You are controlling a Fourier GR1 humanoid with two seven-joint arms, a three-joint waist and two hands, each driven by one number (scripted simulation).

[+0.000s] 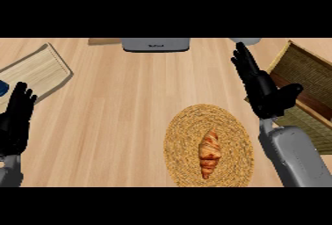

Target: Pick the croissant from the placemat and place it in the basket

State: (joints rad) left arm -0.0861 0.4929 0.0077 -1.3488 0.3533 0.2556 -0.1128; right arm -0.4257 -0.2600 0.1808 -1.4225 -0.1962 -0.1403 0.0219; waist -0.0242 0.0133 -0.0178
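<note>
**Inspector:** Woven straw, round: the placemat (209,145) lies on the pale wooden counter (130,110), right of centre and low in the view. The croissant (209,154) rests on it, lengthwise, golden-brown, slightly below the mat's middle.

**Clerk:** Anything touching the croissant?

**Inspector:** Nothing. The right hand (262,94) hangs above and to the right of the mat, fingers straight and held together, pointing away toward the far edge, thumb spread to the side. It holds nothing.

**Clerk:** And the basket?

**Inspector:** The basket (301,70) sits at the right edge, a dark woven tray with a lighter rim, partly behind the right hand and forearm.

**Clerk:** Left side?

**Inspector:** The left hand (16,121) rests at the left edge, fingers up and straight, holding nothing. A light wooden board (39,70) lies beyond it. A grey appliance (156,44) stands at the far edge, centre
</note>
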